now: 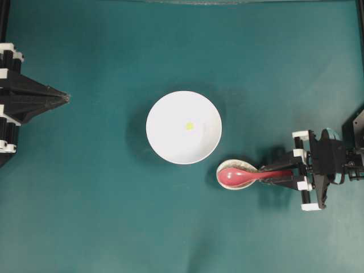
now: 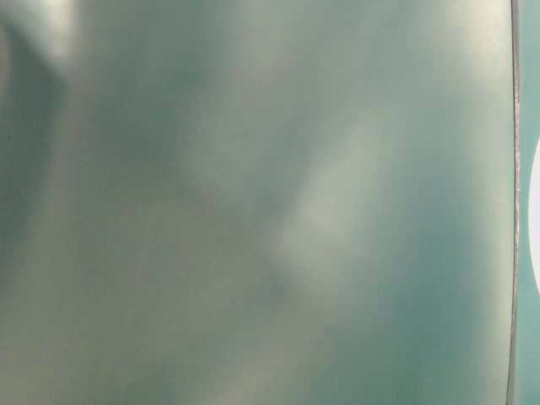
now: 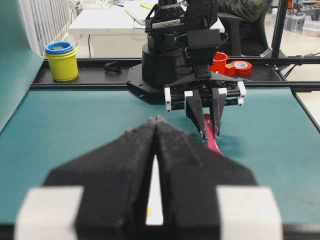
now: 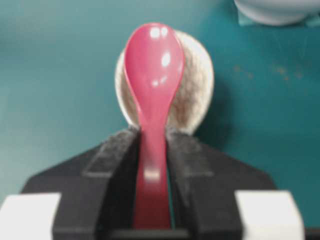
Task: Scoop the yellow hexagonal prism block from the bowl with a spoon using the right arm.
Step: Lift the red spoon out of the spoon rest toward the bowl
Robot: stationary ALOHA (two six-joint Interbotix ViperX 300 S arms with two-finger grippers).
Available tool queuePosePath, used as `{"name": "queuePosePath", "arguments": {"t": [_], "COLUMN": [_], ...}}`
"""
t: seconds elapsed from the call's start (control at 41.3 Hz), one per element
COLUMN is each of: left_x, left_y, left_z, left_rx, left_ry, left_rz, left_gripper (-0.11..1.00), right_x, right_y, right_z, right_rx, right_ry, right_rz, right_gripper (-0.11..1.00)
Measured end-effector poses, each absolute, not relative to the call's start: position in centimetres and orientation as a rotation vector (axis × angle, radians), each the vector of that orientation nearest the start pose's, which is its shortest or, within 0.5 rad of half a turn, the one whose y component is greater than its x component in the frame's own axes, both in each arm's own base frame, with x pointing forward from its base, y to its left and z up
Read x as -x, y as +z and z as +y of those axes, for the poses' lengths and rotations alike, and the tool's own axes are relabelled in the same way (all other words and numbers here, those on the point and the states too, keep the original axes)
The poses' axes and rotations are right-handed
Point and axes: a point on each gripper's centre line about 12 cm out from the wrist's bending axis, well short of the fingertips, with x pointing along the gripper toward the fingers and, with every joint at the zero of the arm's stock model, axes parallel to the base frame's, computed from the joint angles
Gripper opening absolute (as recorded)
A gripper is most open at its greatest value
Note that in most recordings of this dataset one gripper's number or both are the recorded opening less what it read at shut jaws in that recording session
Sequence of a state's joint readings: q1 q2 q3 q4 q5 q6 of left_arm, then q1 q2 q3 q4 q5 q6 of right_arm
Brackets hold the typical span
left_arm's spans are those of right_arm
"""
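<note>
The white bowl (image 1: 170, 133) stands mid-table with the tiny yellow hexagonal prism block (image 1: 189, 125) inside it. The pink-red spoon (image 1: 236, 176) lies with its scoop on the speckled oval rest (image 1: 234, 187), to the right of the bowl and nearer the front. My right gripper (image 1: 272, 175) is shut on the spoon's handle. In the right wrist view the fingers (image 4: 120, 150) flank the handle of the spoon (image 4: 154, 60), with a thin sliver of gap on one side. My left gripper (image 1: 67, 98) is shut and empty at the far left. Its wrist view (image 3: 156, 121) shows the bowl (image 3: 156, 200) between its fingers.
The bowl's edge (image 4: 275, 12) shows at the top right of the right wrist view. Beyond the table's far rail stand a yellow cup (image 3: 61, 62) and red tape rolls (image 3: 242, 66). The table-level view is a blur.
</note>
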State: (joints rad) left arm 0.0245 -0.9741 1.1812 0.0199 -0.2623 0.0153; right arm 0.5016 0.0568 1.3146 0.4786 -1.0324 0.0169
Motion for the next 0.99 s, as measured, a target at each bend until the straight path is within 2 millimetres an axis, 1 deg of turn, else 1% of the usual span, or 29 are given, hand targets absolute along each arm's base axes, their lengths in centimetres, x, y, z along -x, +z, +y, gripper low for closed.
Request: {"name": "queuePosePath", "arguments": {"t": [0.169,0.363,0.532,0.677,0.992], "left_x": [-19.7,-19.7,-19.7,-19.7,-19.7], "left_y": [28.9,29.0,29.0,29.0,29.0], "left_z": [0.4,0.4,0.4,0.4,0.4], "left_rx": [-0.035,-0.035,-0.034,-0.034,-0.035], "left_ry": [0.020,0.020,0.020,0.019,0.020], "left_rz": [-0.055,-0.056,-0.056,-0.058,-0.058], "left_gripper": [0.00,0.00,0.00,0.00,0.00], "right_x": [-23.3,-23.6,-24.3,-25.3,-27.6], "right_y": [10.7,12.8,14.8,16.9,20.6], "right_z": [7.4,6.5,5.6,4.1,1.0], "right_rx": [-0.140,-0.181,-0.198,-0.201,-0.188], "right_ry": [0.055,0.036,0.025,0.007,-0.004], "right_rz": [0.315,0.314,0.353,0.424,0.594], "right_gripper": [0.23,0.23,0.23,0.23,0.23]}}
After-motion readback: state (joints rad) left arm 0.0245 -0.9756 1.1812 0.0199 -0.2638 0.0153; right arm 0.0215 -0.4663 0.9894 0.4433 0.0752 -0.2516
